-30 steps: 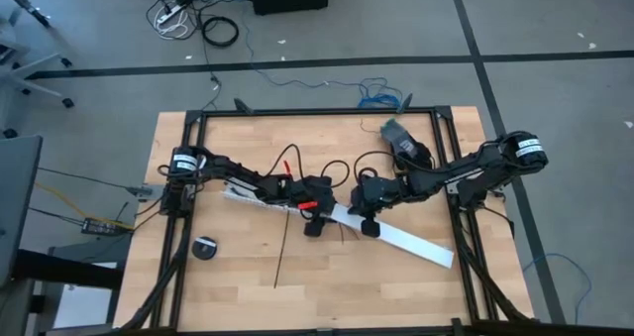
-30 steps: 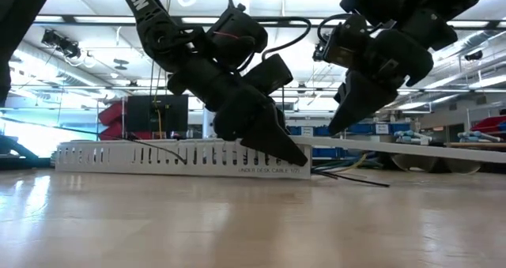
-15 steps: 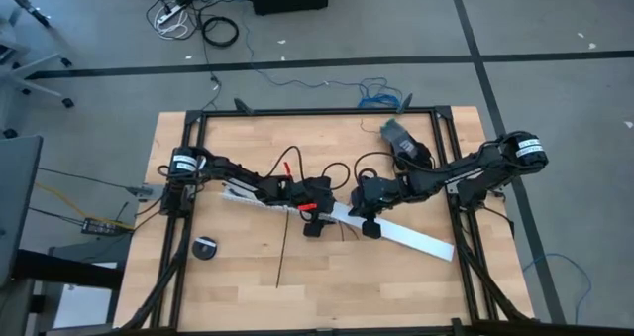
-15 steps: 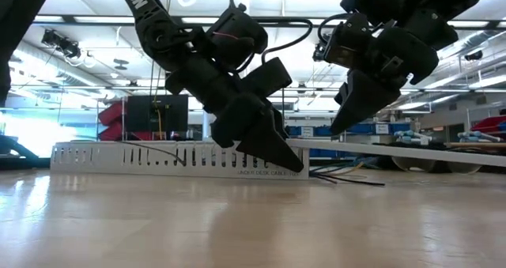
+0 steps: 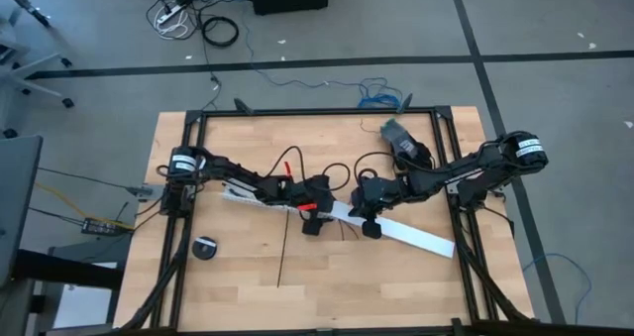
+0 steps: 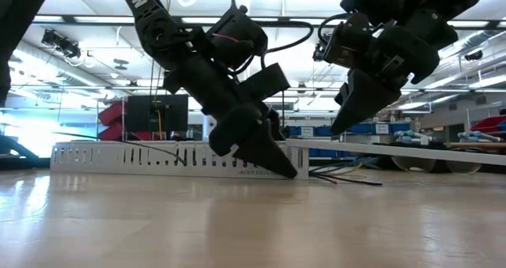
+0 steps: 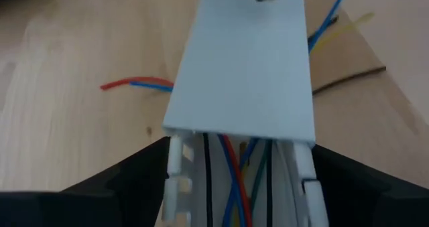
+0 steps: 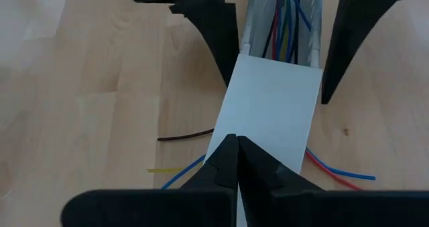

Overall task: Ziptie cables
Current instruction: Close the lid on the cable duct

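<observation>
While our left hand (image 7: 238, 180) straddles channel (image 7: 241, 66) wide open over cables (image 7: 234, 180), right hand (image 8: 236, 161) pinched closed on lid.

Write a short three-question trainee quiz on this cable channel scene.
1. True or false: the left claw is open, straddling the white slotted channel.
2. What lies inside the channel? A) coloured cables B) screws C) tape
3. What presses on the flat white cover?

Key: 1 true. 2 A. 3 the shut right claw.
</observation>
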